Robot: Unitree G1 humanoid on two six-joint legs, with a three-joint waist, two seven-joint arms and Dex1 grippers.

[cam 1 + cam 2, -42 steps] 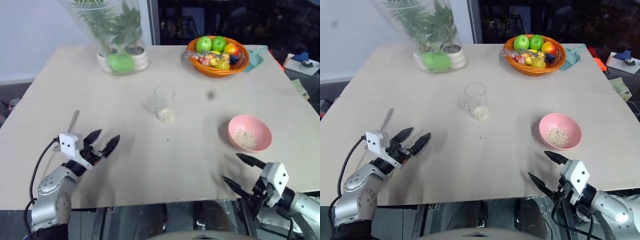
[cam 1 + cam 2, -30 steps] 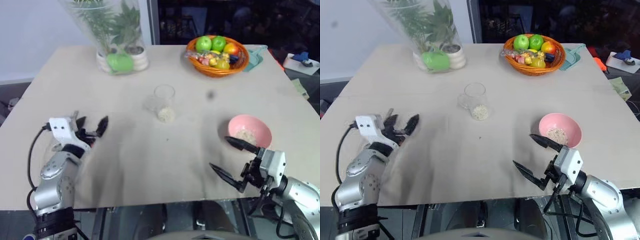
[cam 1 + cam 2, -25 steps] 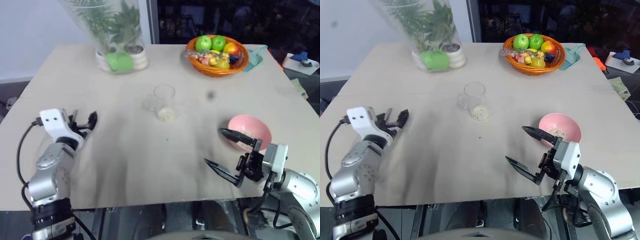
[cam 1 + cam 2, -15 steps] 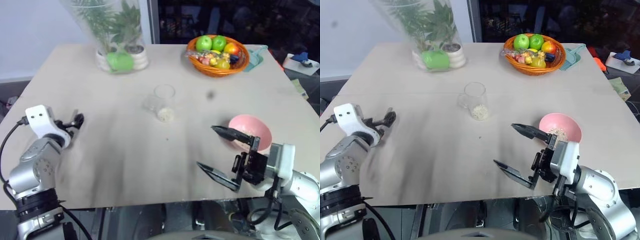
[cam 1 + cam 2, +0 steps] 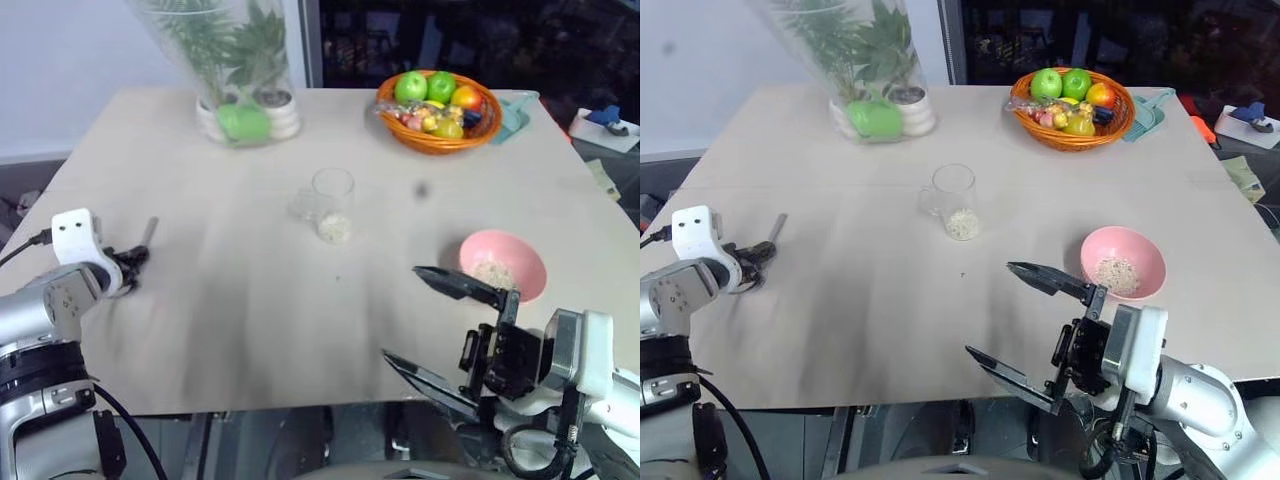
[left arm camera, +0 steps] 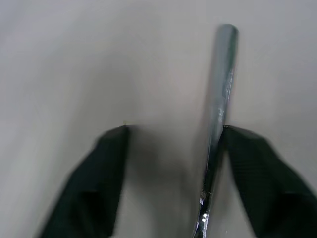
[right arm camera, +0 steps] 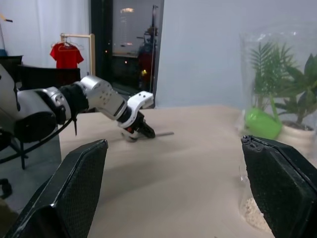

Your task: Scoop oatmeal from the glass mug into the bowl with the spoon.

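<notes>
The spoon [image 6: 219,84] lies flat on the table at the left, its handle [image 5: 150,230] pointing away from me. My left gripper [image 6: 173,130] is tilted down over it, fingers apart, the handle lying between them against one finger [image 6: 257,168]. The glass mug [image 5: 332,198] stands mid-table with oatmeal [image 5: 333,228] at its bottom. The pink bowl [image 5: 503,266] sits at the right, holding a little oatmeal. My right gripper [image 5: 400,312] hovers wide open at the near edge, left of the bowl, holding nothing.
A tall clear vase of green plants [image 5: 240,70] stands at the back left. An orange basket of fruit [image 5: 437,108] is at the back right. The table's near edge [image 5: 250,405] runs just below my right gripper.
My left gripper swung left to the spoon, tipped downward, and its fingers narrowed around the handle. My right gripper rose and drew in toward the table's middle, still wide open.
</notes>
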